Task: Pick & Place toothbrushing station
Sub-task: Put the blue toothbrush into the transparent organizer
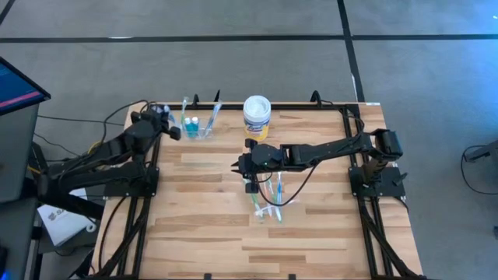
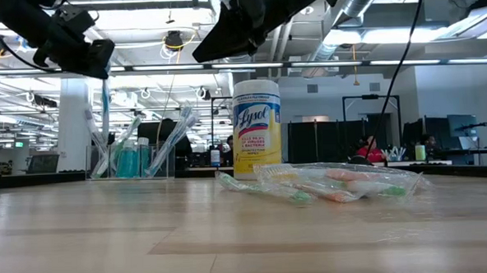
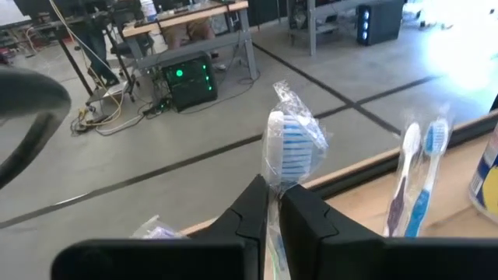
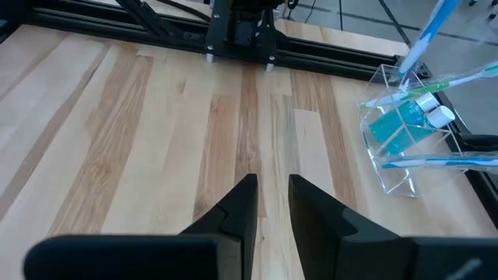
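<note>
A small clear plastic cup [image 1: 198, 127] stands near the table's far left edge. It holds small teal bottles and several slim toothbrushes [image 3: 416, 183] that lean out of it. My left gripper [image 3: 274, 204] is beside the cup, shut on a wrapped toothbrush with blue and white bristles [image 3: 286, 144]. Several more wrapped toothbrushes [image 1: 268, 201] lie flat on the table's middle. My right gripper [image 1: 243, 167] hovers just to the far side of that pile, slightly open and empty. My left gripper pinches the wrapped toothbrush between its two fingers, on the neck just below the head [image 3: 274, 185]. The head and the wrapper's end stick out past the fingertips. The fingers hide the handle, so I cannot tell whether its lower end rests in the cup.
A white-lidded, yellow-labelled round tub [image 1: 257, 117] stands upright at the far edge between the cup and the right arm. Black frame rails [image 1: 342, 148] run along the table's sides. Bare wood [image 1: 202, 225] lies toward the near edge.
</note>
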